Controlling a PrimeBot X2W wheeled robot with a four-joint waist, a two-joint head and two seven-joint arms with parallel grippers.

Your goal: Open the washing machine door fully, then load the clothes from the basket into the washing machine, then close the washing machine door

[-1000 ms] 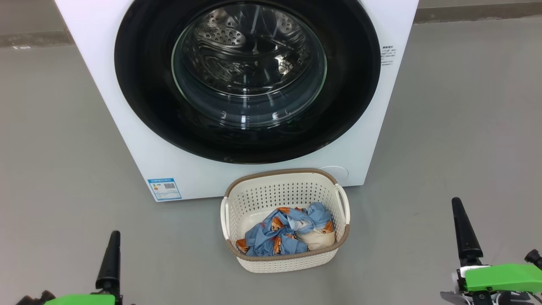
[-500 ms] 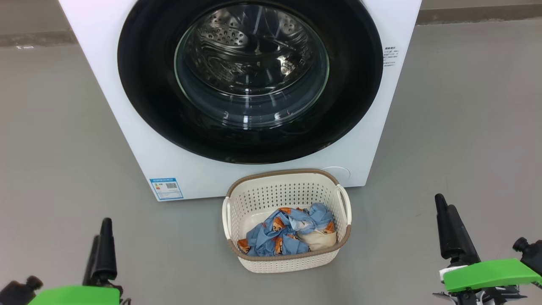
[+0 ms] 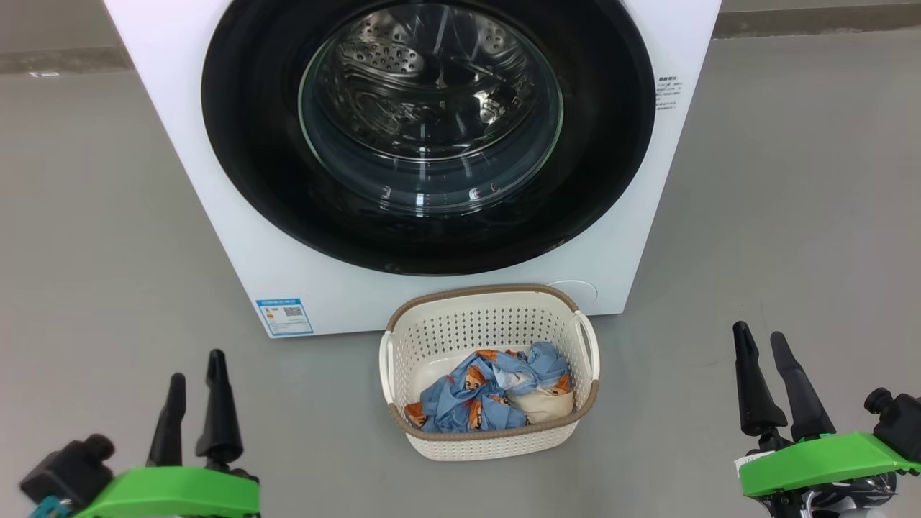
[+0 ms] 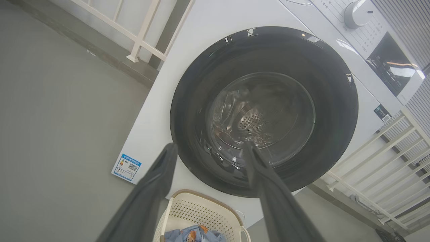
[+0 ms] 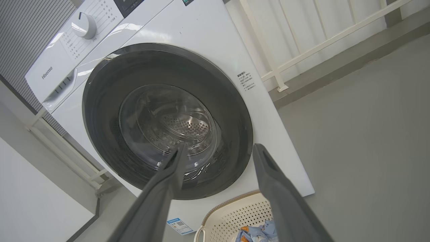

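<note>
My left hand [image 3: 196,367] and right hand [image 3: 758,332] hang wide open and empty, either side of the basket [image 3: 489,293] of clothes [image 3: 482,396] on the floor. Just behind it the washing machine door [image 3: 245,144] is shut. Its glossy rim may slip from my grip, and the swinging door might clip the basket

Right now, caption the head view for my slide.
Laundry start: washing machine door shut; clothes in the basket before it; left gripper and right gripper open, empty.
</note>
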